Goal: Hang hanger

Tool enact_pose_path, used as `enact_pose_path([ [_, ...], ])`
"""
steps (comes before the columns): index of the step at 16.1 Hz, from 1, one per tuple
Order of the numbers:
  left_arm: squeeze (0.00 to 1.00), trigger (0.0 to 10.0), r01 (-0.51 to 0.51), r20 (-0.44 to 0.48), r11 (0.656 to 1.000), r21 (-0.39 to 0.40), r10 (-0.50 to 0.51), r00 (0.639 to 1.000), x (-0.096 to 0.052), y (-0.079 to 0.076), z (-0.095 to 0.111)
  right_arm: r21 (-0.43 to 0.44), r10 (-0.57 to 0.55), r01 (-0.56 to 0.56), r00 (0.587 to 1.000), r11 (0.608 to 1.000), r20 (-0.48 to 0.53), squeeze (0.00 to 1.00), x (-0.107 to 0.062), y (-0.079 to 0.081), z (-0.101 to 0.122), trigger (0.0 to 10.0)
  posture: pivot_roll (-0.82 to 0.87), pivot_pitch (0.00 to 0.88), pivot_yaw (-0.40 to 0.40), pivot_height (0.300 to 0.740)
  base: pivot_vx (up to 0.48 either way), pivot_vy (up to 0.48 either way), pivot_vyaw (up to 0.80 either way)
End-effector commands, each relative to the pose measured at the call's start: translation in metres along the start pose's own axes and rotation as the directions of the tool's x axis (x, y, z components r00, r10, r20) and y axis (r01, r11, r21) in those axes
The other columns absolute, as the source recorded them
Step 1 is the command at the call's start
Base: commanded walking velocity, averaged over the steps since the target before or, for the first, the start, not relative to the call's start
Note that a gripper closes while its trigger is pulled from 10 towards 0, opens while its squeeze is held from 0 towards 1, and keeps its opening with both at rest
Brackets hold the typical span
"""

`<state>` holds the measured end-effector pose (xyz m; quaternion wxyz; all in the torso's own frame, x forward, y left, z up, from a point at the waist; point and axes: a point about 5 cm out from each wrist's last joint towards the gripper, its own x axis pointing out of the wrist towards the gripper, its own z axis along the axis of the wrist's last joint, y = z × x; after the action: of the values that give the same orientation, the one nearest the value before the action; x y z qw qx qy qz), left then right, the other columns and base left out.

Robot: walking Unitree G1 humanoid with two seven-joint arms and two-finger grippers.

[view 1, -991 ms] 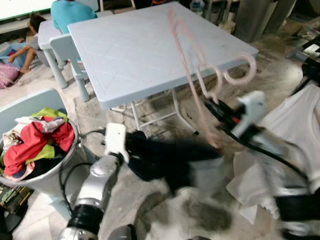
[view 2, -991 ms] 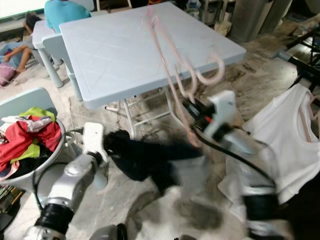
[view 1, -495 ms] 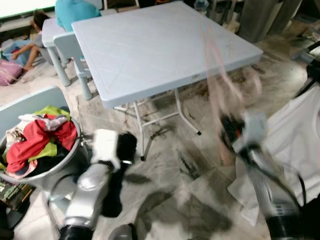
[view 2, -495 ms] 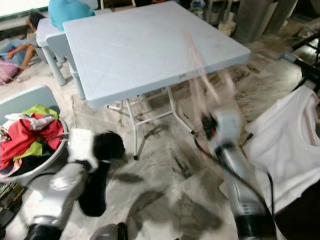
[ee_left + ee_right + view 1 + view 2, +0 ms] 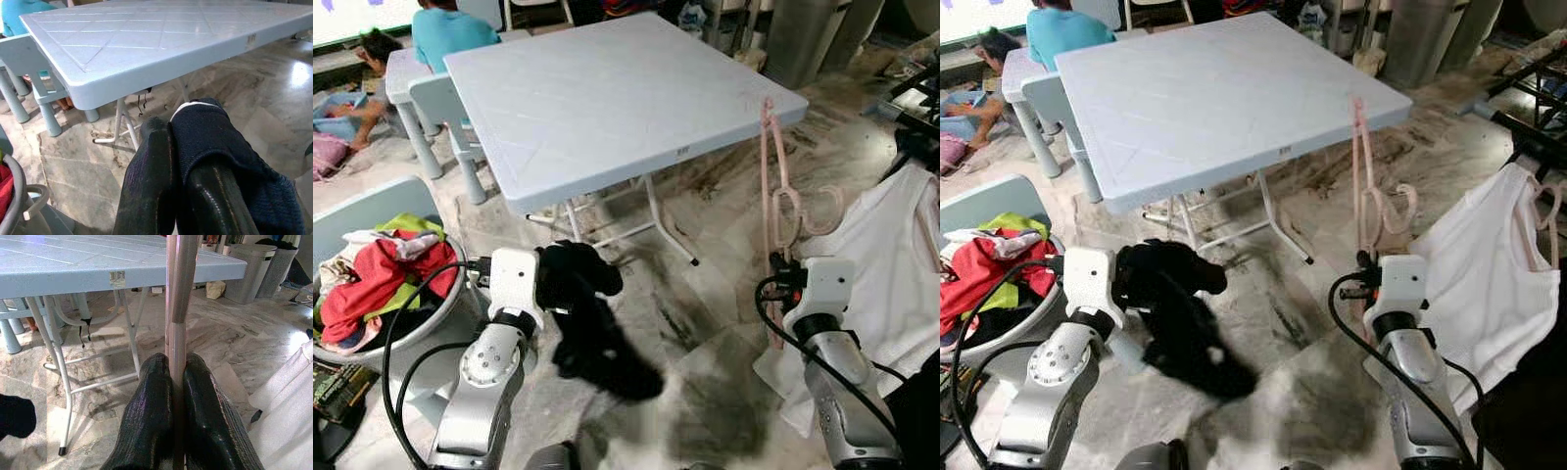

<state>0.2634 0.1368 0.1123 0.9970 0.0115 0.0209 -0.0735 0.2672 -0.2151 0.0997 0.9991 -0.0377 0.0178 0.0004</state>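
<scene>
A pink hanger stands upright beside the table's near right corner, hook (image 5: pixel 808 211) curling right. My right gripper (image 5: pixel 779 274) is shut on its lower bars; in the right wrist view the pink bar (image 5: pixel 178 289) runs up between the black fingers (image 5: pixel 149 416). To the left, my left gripper (image 5: pixel 553 279) is shut on a black garment (image 5: pixel 592 338), which droops toward the floor. The left wrist view has dark cloth (image 5: pixel 215 147) folded over the fingers (image 5: pixel 149 196).
A pale blue folding table (image 5: pixel 607 88) stands ahead, small chairs (image 5: pixel 445 98) at its far left. A grey basket (image 5: pixel 450 304) of colourful clothes is at my left. A white shirt (image 5: pixel 901 255) hangs at the right. People sit at the back left (image 5: pixel 450 24). The floor is marble.
The hanger swung from leaning over the table to standing upright by its corner. The black garment, earlier spread toward the right arm, now hangs from the left gripper alone. The camera shifted.
</scene>
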Motion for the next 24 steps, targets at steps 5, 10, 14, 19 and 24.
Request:
enact_pose_path([
  [5,0.00,10.0,-0.037,0.072,0.999,-0.022,0.039,0.997,0.005,0.009,0.024,-0.001,0.021,-0.021,0.999,1.000,0.046,0.00,0.001,0.006,0.008,0.0,-0.03,0.041,0.033,0.740,0.366,0.000,0.00],
  [10,0.00,10.0,-0.022,0.099,0.999,-0.038,0.026,0.995,0.009,0.005,0.036,-0.010,0.033,-0.033,0.998,0.999,0.059,0.00,0.001,0.007,0.011,0.0,-0.04,0.044,0.031,0.740,0.480,0.000,0.00],
  [14,0.00,10.0,-0.022,0.135,0.999,-0.033,0.026,0.991,0.012,0.003,0.047,-0.027,0.050,-0.049,0.997,0.998,0.063,0.00,0.003,0.007,0.013,0.0,-0.04,0.043,0.027,0.740,0.480,0.000,0.00],
  [19,0.00,10.0,-0.044,0.151,0.999,-0.027,0.048,0.987,0.014,0.005,0.052,-0.042,0.082,-0.079,0.994,0.996,0.067,0.00,0.008,0.010,0.014,0.0,-0.03,0.031,0.021,0.740,0.471,0.000,0.00],
  [24,0.00,10.0,-0.130,0.156,0.991,-0.019,0.131,0.979,0.016,0.014,0.055,-0.072,0.135,-0.129,0.988,0.989,0.081,0.00,0.010,0.017,0.017,0.0,-0.03,0.033,0.019,0.740,0.378,0.000,0.59],
])
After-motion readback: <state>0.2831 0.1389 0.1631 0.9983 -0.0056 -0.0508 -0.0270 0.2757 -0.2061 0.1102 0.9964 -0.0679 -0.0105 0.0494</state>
